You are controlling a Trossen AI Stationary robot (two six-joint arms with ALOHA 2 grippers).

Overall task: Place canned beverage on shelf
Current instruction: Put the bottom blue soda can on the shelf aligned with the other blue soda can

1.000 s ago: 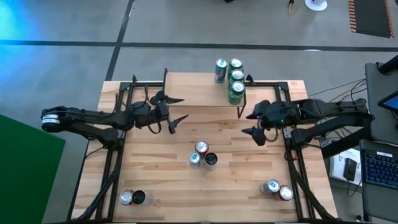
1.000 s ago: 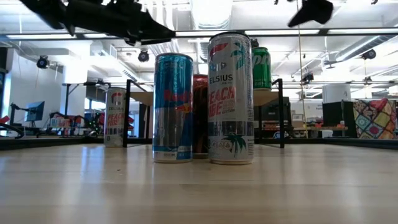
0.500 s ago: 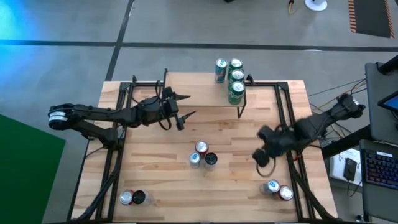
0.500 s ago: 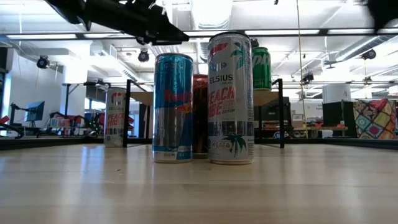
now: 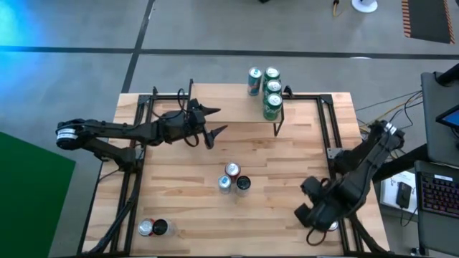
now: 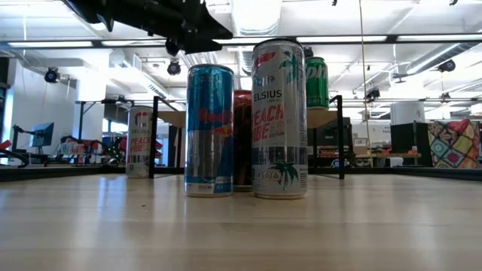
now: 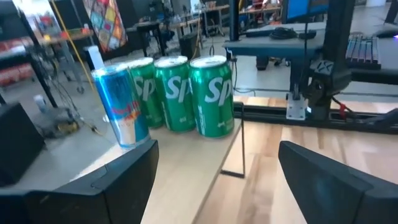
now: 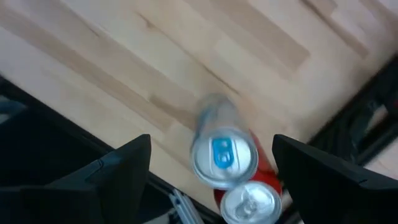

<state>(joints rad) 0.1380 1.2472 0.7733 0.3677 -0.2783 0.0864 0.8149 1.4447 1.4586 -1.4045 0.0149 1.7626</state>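
The shelf (image 5: 229, 100), a light-wood board on black legs, stands at the table's far edge. Several cans stand on its right end: three green ones (image 7: 211, 96) and a blue one (image 7: 121, 106). My left gripper (image 5: 214, 122) hovers open over the shelf's near edge, pointing level toward those cans (image 5: 271, 93). My right gripper (image 5: 312, 215) hangs open at the near right corner, pointing down. Below it stand a silver can (image 8: 224, 155) and a red can (image 8: 249, 200), between its fingers in the right wrist view and untouched.
Three cans stand bunched at the table's middle (image 5: 234, 179), blue, red and white in the low view (image 6: 279, 119). Two more cans (image 5: 152, 228) stand at the near left corner. Black frame rails (image 5: 326, 129) run along both sides of the table.
My right gripper has swung from beside the shelf's right end toward the table's near right corner, tipping to point straight down and rolling; it now hangs over the two cans there. My left gripper has shifted a little toward the right along the shelf and rolled slightly. No can has moved.
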